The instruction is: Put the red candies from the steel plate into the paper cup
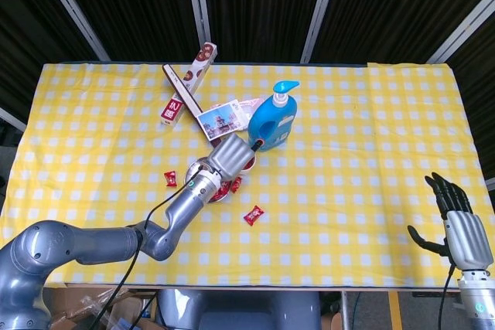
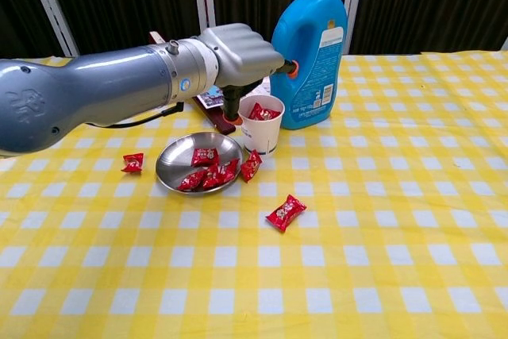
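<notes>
Red candies [image 2: 208, 174] sit in steel plate [image 2: 171, 166] beside paper cup [image 2: 262, 123]; one's in cup. Left robot hand [image 2: 238, 57] empty, fingers apart, over cup; right robot hand [image 1: 456, 226] open, idle. Next: reach down to plate, pinch one wrapper w/o nudging cup.

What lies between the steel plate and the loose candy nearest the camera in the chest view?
Between the steel plate and the loose candy there is only bare checked tablecloth, clearest in the chest view; another candy leans at the plate's rim.

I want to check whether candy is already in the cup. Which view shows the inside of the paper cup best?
The chest view: the paper cup stands open toward the camera, red candy visible inside. In the head view the left hand covers most of it.
</notes>
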`<control>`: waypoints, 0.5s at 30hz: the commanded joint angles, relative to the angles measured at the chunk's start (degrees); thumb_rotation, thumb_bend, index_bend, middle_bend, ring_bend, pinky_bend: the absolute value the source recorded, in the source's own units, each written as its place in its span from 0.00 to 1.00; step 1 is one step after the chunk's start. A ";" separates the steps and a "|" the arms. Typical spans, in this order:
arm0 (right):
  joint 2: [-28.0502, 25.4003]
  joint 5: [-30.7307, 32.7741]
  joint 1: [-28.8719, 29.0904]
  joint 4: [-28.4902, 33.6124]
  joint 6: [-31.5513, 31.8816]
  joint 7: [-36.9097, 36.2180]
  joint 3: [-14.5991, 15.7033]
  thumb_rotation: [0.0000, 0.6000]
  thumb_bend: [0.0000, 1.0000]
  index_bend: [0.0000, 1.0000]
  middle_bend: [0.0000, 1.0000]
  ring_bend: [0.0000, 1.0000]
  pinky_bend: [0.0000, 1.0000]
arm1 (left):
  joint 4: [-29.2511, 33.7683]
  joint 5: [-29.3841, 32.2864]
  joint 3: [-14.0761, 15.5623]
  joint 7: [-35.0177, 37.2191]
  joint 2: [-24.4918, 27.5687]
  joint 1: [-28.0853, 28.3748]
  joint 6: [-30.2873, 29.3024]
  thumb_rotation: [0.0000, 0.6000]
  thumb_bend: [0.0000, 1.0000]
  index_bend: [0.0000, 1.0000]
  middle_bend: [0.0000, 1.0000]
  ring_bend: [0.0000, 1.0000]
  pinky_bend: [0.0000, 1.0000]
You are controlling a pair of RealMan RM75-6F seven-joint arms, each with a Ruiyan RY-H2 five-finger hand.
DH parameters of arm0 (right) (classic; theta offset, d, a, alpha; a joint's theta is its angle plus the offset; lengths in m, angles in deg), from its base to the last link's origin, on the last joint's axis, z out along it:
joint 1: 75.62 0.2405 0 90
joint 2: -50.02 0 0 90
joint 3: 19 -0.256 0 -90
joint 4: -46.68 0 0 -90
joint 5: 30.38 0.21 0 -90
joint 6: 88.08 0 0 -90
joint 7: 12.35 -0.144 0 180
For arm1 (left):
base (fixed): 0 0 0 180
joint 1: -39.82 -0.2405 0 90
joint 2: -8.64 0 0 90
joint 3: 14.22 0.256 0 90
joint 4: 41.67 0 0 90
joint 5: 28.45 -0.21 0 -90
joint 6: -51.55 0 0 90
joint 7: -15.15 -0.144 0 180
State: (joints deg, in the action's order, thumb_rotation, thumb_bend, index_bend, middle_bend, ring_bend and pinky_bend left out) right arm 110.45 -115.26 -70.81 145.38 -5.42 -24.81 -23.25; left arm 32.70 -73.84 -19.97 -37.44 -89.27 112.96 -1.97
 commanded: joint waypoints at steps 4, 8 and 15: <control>0.02 -0.04 -0.12 -0.04 0.33 -0.03 -0.06 1.00 0.34 0.00 0.00 0.00 0.00 | 2.36 -1.58 -0.64 0.72 1.14 -0.97 -1.41 1.00 0.23 0.11 0.69 0.89 0.92; 0.05 -0.10 -0.11 -0.10 0.33 -0.06 -0.05 1.00 0.34 0.00 0.00 0.00 0.00 | 7.26 -3.58 -1.05 3.25 3.23 -2.42 -2.39 1.00 0.23 0.13 0.80 0.92 0.92; 0.17 -0.30 -0.10 -0.20 0.49 0.08 -0.06 1.00 0.34 0.00 0.00 0.00 0.00 | 18.41 -3.75 0.85 4.46 7.23 -6.36 -5.08 1.00 0.34 0.17 0.88 0.96 0.95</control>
State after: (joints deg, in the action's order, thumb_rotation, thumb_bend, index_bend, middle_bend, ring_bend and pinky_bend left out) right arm 110.62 -115.55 -70.91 145.18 -4.93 -24.73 -23.32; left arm 47.50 -78.04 -20.01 -33.59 -83.74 108.49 -5.71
